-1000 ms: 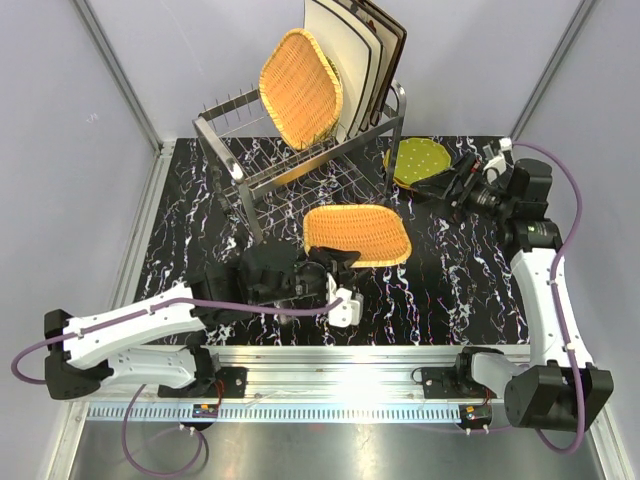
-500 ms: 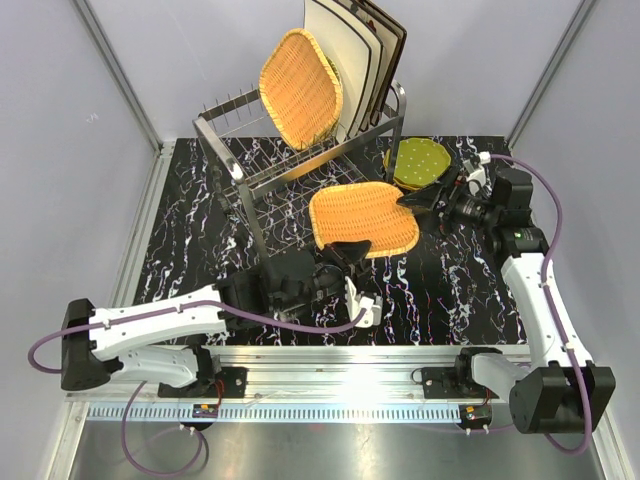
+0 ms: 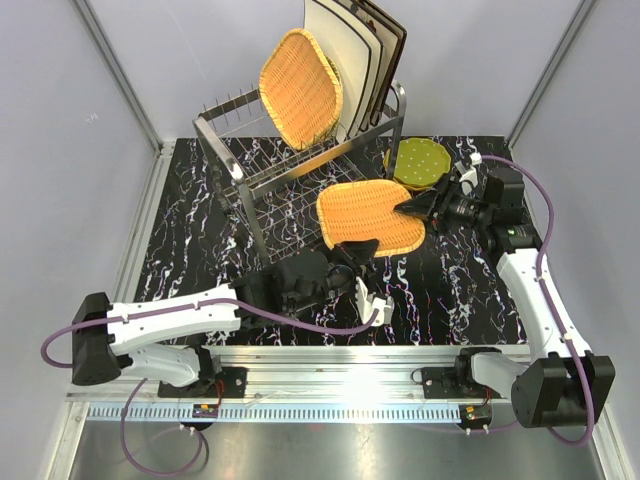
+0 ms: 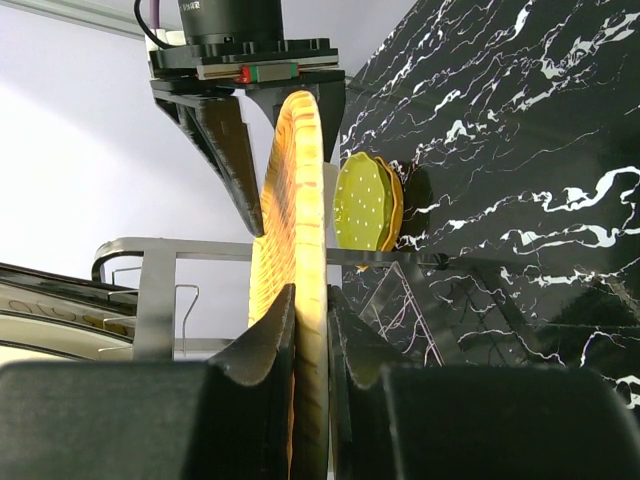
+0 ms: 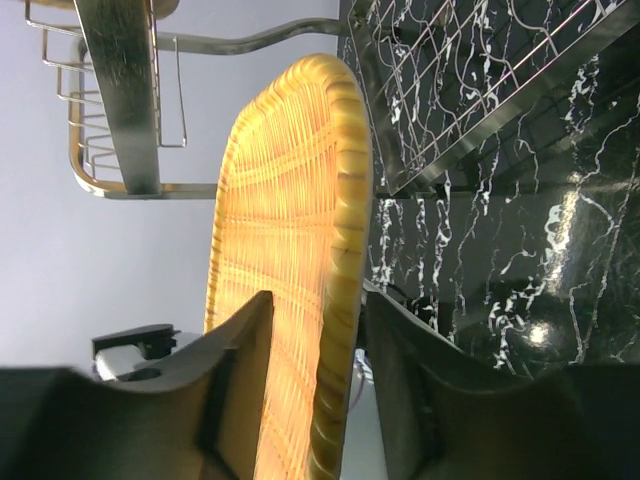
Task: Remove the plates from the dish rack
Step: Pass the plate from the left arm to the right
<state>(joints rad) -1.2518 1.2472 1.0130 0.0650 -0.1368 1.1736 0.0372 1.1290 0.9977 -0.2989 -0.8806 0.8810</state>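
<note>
Wicker plate [image 3: 370,215] out of dish rack [image 3: 300,165], held roughly level above table [image 3: 200,230], beside green dotted plates [image 3: 420,160]. Left gripper [image 3: 355,252] pinches near rim. Right gripper [image 3: 412,205] straddles opposite rim; firm clamp cannot be told. Judged: handover for stacking.

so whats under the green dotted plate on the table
An orange plate lies under the green dotted plate; only its rim shows. The green plate covers the rest, so its pattern, and whether anything else is stacked beneath, cannot be seen.
</note>
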